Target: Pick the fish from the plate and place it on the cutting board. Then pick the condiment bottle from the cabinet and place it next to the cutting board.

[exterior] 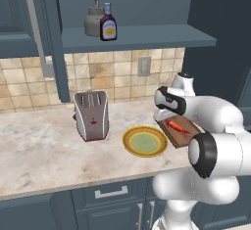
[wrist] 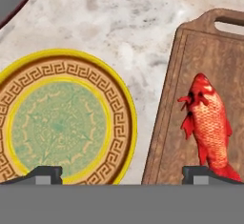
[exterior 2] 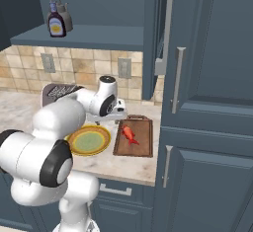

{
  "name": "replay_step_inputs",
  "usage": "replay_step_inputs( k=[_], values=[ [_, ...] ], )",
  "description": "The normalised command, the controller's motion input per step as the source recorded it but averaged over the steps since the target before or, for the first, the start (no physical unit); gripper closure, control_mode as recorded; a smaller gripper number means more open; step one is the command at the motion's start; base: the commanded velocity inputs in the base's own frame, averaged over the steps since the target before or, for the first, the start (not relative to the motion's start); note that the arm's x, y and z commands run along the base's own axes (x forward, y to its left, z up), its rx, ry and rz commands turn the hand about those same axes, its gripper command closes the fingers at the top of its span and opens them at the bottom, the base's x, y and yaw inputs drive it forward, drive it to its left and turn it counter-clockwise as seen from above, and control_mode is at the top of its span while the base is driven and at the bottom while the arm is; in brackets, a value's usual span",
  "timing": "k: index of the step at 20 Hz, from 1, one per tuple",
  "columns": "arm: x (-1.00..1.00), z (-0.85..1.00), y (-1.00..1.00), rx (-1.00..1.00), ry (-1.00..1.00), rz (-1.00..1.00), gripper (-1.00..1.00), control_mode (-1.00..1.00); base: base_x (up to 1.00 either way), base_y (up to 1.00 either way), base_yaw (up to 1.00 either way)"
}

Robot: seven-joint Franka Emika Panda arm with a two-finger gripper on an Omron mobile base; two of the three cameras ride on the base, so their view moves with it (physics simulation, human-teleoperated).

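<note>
With the fish (wrist: 208, 125) already lying on the cutting board (exterior 2: 134, 137) and the plate (wrist: 62, 123) beside it bare, the gripper (wrist: 121, 173) hangs just above the counter (exterior: 39, 150) with its jaws spread wide and nothing between them, one fingertip over the plate, the other over the fish's tail. The condiment bottle (exterior: 108, 23) stands on the open shelf of the cabinet (exterior: 147, 35), touching or just in front of a grey kettle-like pot (exterior: 93, 21). The likely trouble lies there: reaching up, a finger could strike the pot or tip the narrow bottle. Rising carelessly could also nudge the fish, and the toaster (exterior: 91, 115) stands near the arm's path.
</note>
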Motion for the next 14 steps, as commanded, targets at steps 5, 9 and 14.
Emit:
replay_step_inputs(
  k=[5,9,14],
  values=[
    [-0.20,0.06,0.45,0.00,0.00,0.05,-1.00,-1.00,0.00,0.00,0.00],
    [-0.19,0.03,0.50,0.00,0.00,0.09,-1.00,-1.00,0.00,0.00,0.00],
    [-0.12,0.00,0.43,0.00,-0.02,0.17,-1.00,-1.00,0.00,0.00,0.00]
  ],
)
